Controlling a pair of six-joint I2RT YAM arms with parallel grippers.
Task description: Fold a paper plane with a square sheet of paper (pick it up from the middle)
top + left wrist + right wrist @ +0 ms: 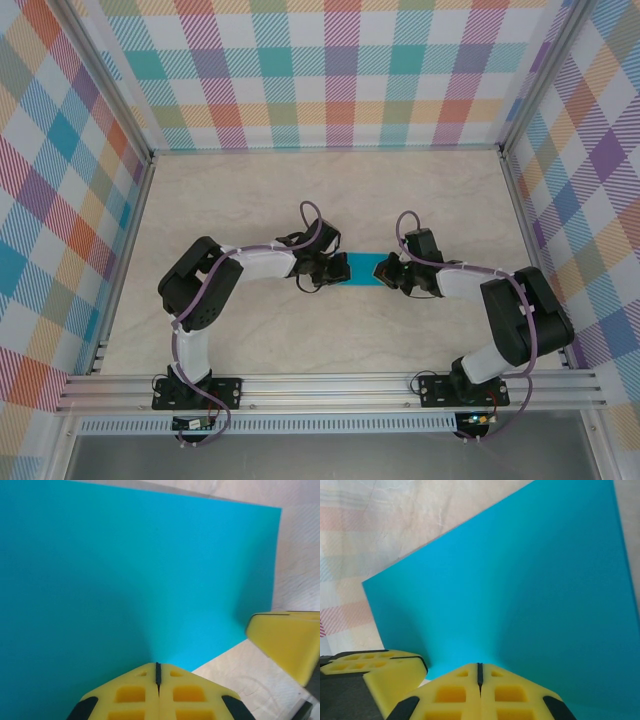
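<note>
At the middle of the surface (250,200), the folded sheet of paper (365,268) lies between the two arms and serves as the reference for this entry.

Left of the sheet: the left pincer (328,270) meets its left side. In the left wrist view its yellow fingers (135,695) are pressed together with no gap. The teal sheet lies flat, with a soft shadow that runs toward their tips. Assessment: it is shut at the sheet, not pinching it.

Sheet: folded about in half. It lies flat beneath both sets of tips, and its far edges look close to the surface. Being oblong, it has its long axis from left to right. The part visible from above spans left to right between the pincers.

Right of the sheet: the right pincer (393,273) meets the opposite side. Its fingers (455,695) are likewise shut tight, with the same soft shadow on the flat paper near their tips. Assessment: also not pinching.

Governing relation: the pincers face each other across the sheet and sit close together. Neither arm is nearer. Any further fold will depend on how the two pincers move relative to each other along that left-to-right line.

Risk: opposed pulls could tear or crumple the thin paper.
</note>
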